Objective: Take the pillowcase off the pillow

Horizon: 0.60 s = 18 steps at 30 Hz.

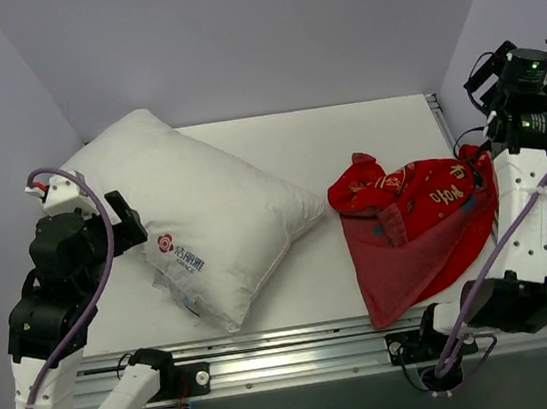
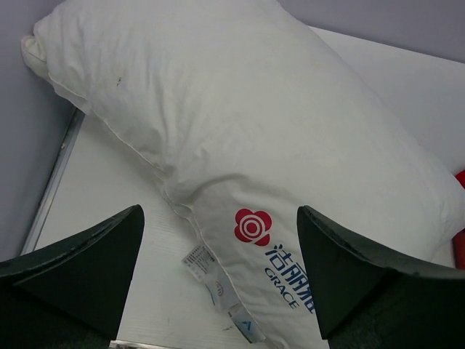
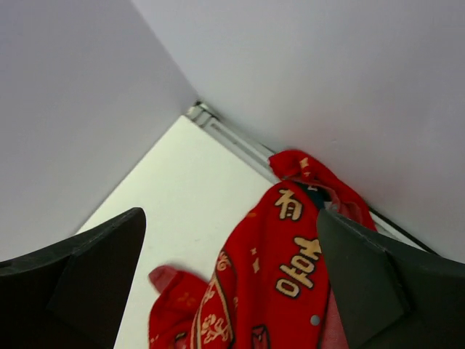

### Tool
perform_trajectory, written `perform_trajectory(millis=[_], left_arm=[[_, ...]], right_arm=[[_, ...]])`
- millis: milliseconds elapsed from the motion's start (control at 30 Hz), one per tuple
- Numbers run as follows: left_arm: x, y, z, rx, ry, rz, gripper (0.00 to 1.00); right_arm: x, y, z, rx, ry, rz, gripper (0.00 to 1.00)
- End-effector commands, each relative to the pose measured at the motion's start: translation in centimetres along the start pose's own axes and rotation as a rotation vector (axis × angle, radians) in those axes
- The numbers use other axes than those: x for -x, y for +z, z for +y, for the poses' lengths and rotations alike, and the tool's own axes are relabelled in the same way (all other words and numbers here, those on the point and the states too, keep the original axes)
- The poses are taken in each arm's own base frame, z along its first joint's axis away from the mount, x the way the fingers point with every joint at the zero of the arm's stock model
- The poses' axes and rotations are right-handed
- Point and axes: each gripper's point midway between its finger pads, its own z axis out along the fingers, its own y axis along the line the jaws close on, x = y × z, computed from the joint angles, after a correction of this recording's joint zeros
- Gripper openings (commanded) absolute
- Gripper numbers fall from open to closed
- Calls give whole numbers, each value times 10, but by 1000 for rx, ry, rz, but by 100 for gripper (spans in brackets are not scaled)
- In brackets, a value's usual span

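Two separate things now: the bright red printed fabric pillowcase (image 1: 418,226) lies crumpled on the right half of the white surface (image 1: 345,135), gold characters up and its pinkish inside showing along the near flap. The plump white rectangular pillow (image 1: 205,223) lies bare on the left half, angled, its red flower logo toward the near side. A strip of bare surface lies between them, so I judge the removal itself done.

The right pincer (image 3: 231,218) is spread wide above the far end of the pillowcase, with nothing pinched. The left pincer (image 2: 219,218) is likewise spread, above the logo end of the pillow and clear of it.

Risks lie in the retreat. The red fabric bunches close against the right arm's upright link, though I cannot tell if it touches. A careless withdrawal could snag a fold and drag the cover. Its near corner reaches the metal rail (image 1: 302,347) at the front edge, so a small tug could slide it off. Closing the left pincer low would catch the pillow.
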Motion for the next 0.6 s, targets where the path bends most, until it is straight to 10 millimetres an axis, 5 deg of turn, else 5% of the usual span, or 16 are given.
perform_trajectory(millis=[0, 300, 567], left_arm=[[17, -23, 3, -26, 17, -30, 94], [60, -72, 22, 2, -2, -158, 94], [76, -109, 41, 15, -27, -264, 94]], right_arm=[[36, -59, 20, 195, 20, -80, 100], [80, -160, 21, 312, -12, -276, 100], [98, -253, -25, 396, 33, -457, 100]])
